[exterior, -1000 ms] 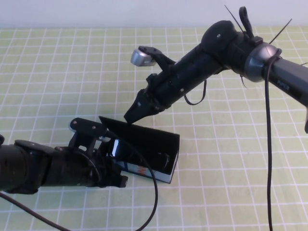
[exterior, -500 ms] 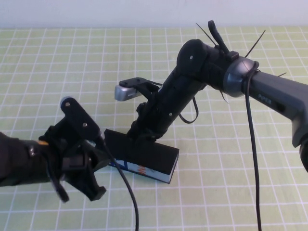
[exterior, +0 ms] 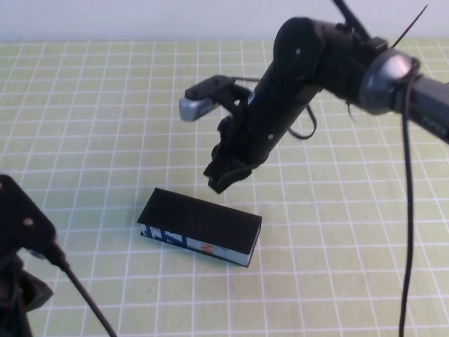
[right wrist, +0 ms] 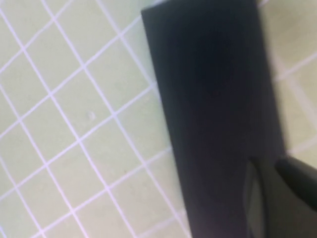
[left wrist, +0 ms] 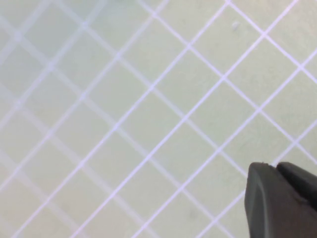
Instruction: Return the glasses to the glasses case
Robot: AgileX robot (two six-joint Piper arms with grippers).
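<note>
The black rectangular box-shaped glasses case (exterior: 200, 226) lies with its flap lid down on the pale green, white-gridded table mat (exterior: 98, 119), near the middle of the table, its white side with blue and orange print facing the robot; the glasses are not visible, so whether they lie inside cannot be told. The right gripper (exterior: 223, 175) hangs just above the case's far edge, apart from it, jaws closed on nothing; the left gripper (left wrist: 282, 198) is raised at the near left corner, well apart from the case; whether its jaws are open or closed cannot be told.
</note>
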